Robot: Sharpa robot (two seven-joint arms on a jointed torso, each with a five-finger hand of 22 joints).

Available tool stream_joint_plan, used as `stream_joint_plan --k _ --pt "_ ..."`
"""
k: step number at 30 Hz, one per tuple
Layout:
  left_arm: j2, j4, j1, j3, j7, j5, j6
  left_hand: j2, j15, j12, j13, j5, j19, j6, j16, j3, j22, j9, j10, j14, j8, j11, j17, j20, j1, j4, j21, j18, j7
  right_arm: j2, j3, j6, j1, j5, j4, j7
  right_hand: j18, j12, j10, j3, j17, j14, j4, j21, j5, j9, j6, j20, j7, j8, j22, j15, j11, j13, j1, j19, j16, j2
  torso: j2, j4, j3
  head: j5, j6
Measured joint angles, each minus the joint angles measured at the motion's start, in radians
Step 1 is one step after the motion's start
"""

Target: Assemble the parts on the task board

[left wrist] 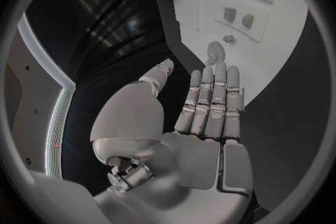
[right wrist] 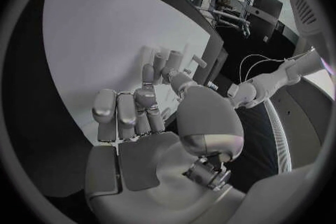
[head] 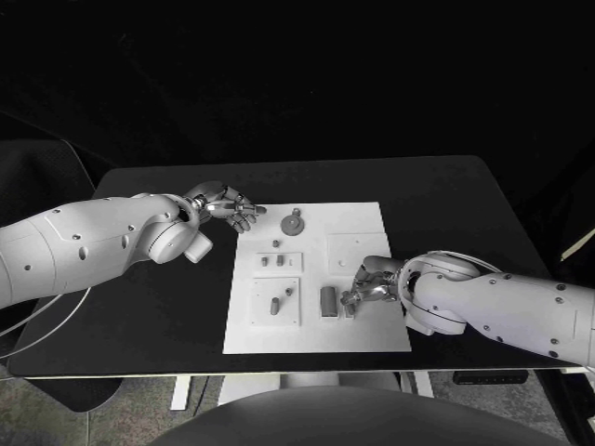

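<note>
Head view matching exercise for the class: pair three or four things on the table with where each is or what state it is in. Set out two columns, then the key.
1. left hand
2. right hand
3. task board
4. round part

a. lies flat in the table's middle
b. over the board's right side
c. open, at the board's far left corner
d. near the board's far edge

1-c, 2-b, 3-a, 4-d

Matte black rectangular tabletop (head: 151, 307) carries the work area; its far edge runs straight, near corners rounded. Pale table legs (head: 181, 392) show under the near edge. Thin light-coloured cable (head: 30, 316) loops off the table's left side over a grey speckled floor (head: 57, 423). Background beyond the table is dark.
</note>
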Motion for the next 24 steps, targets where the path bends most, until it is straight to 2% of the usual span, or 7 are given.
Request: stream_joint_plan --k 8,24 --pt "0.002 -0.002 0.0 0.0 -0.001 0.0 0.001 0.0 0.0 0.0 0.0 0.0 0.0 0.0 0.0 0.0 0.0 0.0 0.0 0.0 0.0 0.0 0.0 0.0 0.0 0.0 0.0 0.0 0.0 0.005 0.0 0.006 0.0 -0.016 -0.01 -0.01 0.0 0.0 0.0 0.0 0.0 0.0 0.0 0.0 -0.001 0.0 -0.003 0.0 0.003 -0.003 0.0 0.0 0.0 0.0 0.0 0.0 0.0 0.0 0.0 -0.0002 0.0007 0.006 0.001" --pt "0.001 -0.001 0.0 0.0 -0.001 0.0 0.002 0.0 0.0 0.0 0.0 0.0 0.0 0.0 0.0 0.0 0.0 0.0 0.0 0.0 0.0 0.0 -0.001 0.0 0.0 0.0 0.0 0.0 0.0 0.011 0.002 0.024 -0.004 -0.026 -0.003 -0.018 0.0 0.0 0.0 0.0 0.0 0.002 0.0 0.0 -0.004 0.0 -0.002 0.0 0.003 -0.005 0.0 0.002 0.0 0.0 0.0 0.0 0.0 0.0 0.0 -0.0006 0.0007 0.007 -0.002"
